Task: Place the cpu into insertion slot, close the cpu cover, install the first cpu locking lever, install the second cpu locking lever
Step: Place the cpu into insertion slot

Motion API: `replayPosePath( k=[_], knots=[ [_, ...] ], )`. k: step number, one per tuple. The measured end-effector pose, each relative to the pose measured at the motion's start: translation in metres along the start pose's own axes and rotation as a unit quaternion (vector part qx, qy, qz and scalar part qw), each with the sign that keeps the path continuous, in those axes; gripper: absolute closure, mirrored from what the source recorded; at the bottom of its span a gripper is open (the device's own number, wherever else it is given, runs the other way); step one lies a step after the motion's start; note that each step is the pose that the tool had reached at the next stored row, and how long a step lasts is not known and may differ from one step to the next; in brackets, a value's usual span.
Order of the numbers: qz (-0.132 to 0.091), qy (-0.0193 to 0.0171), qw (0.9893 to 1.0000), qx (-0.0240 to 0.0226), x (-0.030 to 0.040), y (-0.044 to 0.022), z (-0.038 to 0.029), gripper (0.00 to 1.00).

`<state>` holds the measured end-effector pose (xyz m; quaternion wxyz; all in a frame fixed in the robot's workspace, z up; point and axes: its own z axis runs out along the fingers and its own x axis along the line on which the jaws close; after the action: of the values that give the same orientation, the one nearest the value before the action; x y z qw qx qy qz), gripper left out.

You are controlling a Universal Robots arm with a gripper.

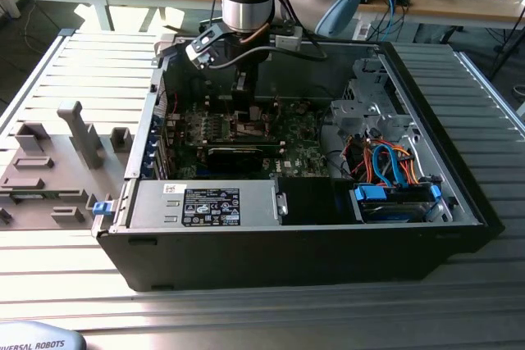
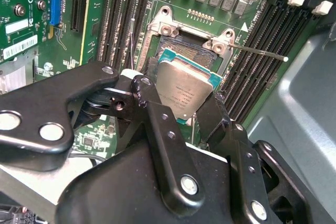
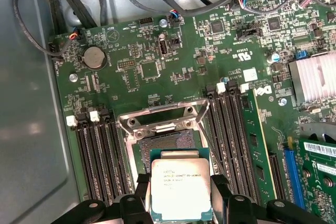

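My gripper (image 2: 181,100) is shut on the cpu (image 2: 184,87), a flat square chip with a silver-grey top, its two black fingers (image 2: 149,106) pressing on opposite edges. The chip hangs tilted just above the insertion slot (image 2: 181,51), a dark square socket on the green board, and partly hides it. In the first wrist view the cpu (image 3: 180,190) overlaps the near edge of the insertion slot (image 3: 164,141). The cpu cover (image 3: 160,113), a silvery frame, stands open at the slot's far side. A thin locking lever (image 2: 262,53) sticks out beside the socket. In the exterior view the gripper (image 1: 242,96) reaches down into the open computer case.
Rows of black memory slots (image 3: 97,156) flank the socket on both sides. A finned heat sink (image 3: 315,80) and a coin battery (image 3: 95,57) sit on the board. The case holds a power supply (image 1: 205,202) and orange and blue cables (image 1: 394,161). Grey fixtures (image 1: 49,170) lie on the exterior view's left.
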<state>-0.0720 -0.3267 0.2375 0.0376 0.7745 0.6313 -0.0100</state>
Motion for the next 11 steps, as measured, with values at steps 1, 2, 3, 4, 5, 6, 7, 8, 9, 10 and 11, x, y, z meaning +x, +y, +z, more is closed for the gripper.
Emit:
replayPosePath(
  k=[1,2,3,4,5,6,7,8,9,10,11],
  knots=[
    [0.000,0.0000,1.0000,0.0000,0.0000,0.0000,0.0000,0.46],
    [0.001,0.0000,1.0000,0.0001,0.0000,0.0000,0.0000,0.46],
    [0.002,-0.0001,1.0000,0.0001,0.0000,0.0000,0.0001,0.46],
    [0.002,-0.0001,1.0000,0.0001,0.0000,0.0000,0.0002,0.46],
    [0.003,-0.0001,1.0000,0.0002,0.0000,0.0000,0.0002,0.46],
    [0.003,-0.0002,1.0000,0.0002,0.0000,0.0000,0.0002,0.46],
    [0.004,-0.0002,1.0000,0.0003,0.0000,0.0000,0.0002,0.46],
    [0.004,-0.0002,1.0000,0.0003,0.0000,0.0000,0.0003,0.46],
    [0.005,-0.0002,1.0000,0.0003,0.0000,0.0000,0.0003,0.46],
    [0.005,-0.0002,1.0000,0.0003,0.0000,0.0000,0.0004,0.46],
    [0.006,-0.0003,1.0000,0.0004,0.0000,0.0000,0.0004,0.46]
  ],
)
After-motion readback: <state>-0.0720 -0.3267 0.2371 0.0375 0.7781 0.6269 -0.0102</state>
